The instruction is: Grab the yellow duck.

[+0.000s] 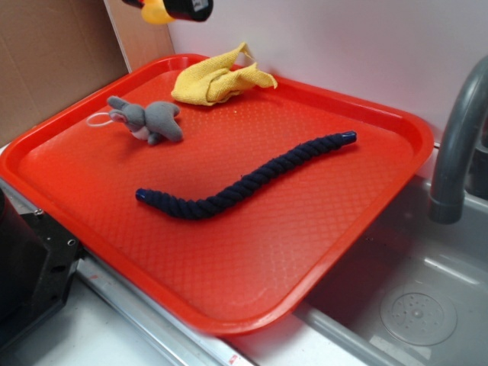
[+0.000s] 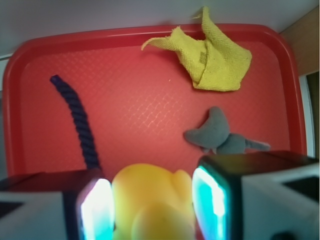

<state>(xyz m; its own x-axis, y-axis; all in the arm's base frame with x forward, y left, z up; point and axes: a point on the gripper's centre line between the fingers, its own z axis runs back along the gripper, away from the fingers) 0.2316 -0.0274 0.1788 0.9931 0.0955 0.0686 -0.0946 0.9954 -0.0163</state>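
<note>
The yellow duck (image 2: 152, 202) fills the space between my two glowing fingers in the wrist view, and my gripper (image 2: 152, 207) is shut on it. From the exterior view, the duck (image 1: 156, 11) and the black gripper (image 1: 175, 8) show only at the top edge, high above the back left corner of the red tray (image 1: 229, 252). Most of the arm is out of frame.
On the tray lie a yellow cloth rag (image 1: 217, 78) at the back, a grey plush mouse (image 1: 149, 120) with a white loop at the left, and a dark blue rope (image 1: 244, 177) across the middle. A grey faucet (image 1: 457, 137) and sink (image 1: 412, 305) are at right.
</note>
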